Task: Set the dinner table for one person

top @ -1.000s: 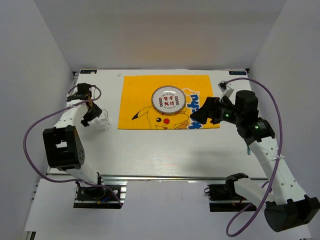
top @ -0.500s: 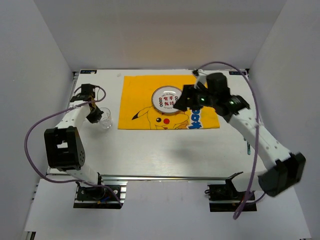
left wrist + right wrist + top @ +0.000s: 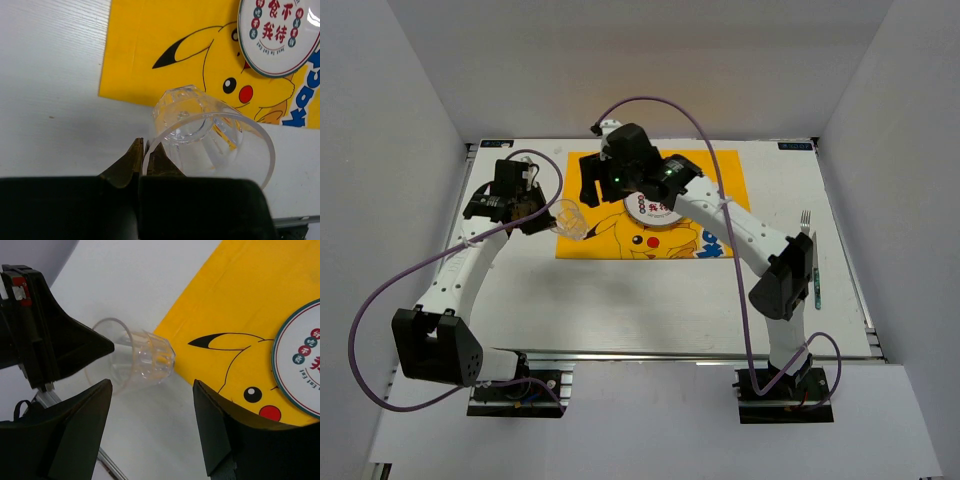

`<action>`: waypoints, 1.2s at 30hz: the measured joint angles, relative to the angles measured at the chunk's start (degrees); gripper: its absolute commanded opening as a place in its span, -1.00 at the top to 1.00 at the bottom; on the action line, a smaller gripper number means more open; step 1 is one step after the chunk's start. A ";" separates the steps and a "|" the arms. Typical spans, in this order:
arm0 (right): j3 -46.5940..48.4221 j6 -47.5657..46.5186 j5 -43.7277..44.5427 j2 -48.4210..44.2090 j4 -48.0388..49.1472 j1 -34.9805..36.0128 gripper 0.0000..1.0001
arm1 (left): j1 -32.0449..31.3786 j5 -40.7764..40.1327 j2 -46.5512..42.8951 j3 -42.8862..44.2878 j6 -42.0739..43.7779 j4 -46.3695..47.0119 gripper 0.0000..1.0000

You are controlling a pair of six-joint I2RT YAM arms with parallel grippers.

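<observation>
One glass (image 3: 570, 218) everywhere; probable fork (image 3: 806, 220) overhead only.

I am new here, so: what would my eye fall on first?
First the bright yellow Pikachu mat at the far middle of the dinner table, a round printed plate on it. Then the clear glass, tipped sideways at the mat's left edge, its rim pinched by the left pincer, with the right pincer open close by.

Plate lettering
I read red 食不我待 on the round plate (image 3: 278, 36); the mat's (image 3: 145, 47) blue letters are cut off.
</observation>
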 measured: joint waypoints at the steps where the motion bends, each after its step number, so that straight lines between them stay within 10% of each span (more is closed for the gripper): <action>1: 1.18 -0.04 0.90 1.18 -0.59 0.85 -0.43 | -0.44 0.24 0.02 0.00 0.26 -0.35 1.00; 10: 4.11 -0.04 7.63 8.46 -4.17 6.23 -0.29 | -1.77 0.63 -0.07 1.07 1.95 -2.62 1.00; 16: 4.11 1.09 10.10 9.44 -3.28 7.45 0.33 | -2.54 1.42 -0.72 1.36 2.75 -4.00 1.00; 19: 4.13 2.14 13.46 9.62 -2.47 7.82 1.00 | -2.78 1.86 -1.90 1.40 2.32 -4.74 1.00; 23: 4.13 0.96 18.36 10.08 -2.47 9.42 1.00 | -3.37 0.42 -2.34 1.99 2.43 -6.16 0.94; 29: 3.93 1.07 19.21 10.08 -2.67 9.90 1.00 | -2.89 1.86 -2.64 2.25 2.40 -6.54 0.15; 36: 0.68 1.42 18.01 10.05 -2.73 9.53 1.00 | -2.43 5.73 -5.29 4.55 0.28 -3.10 -0.11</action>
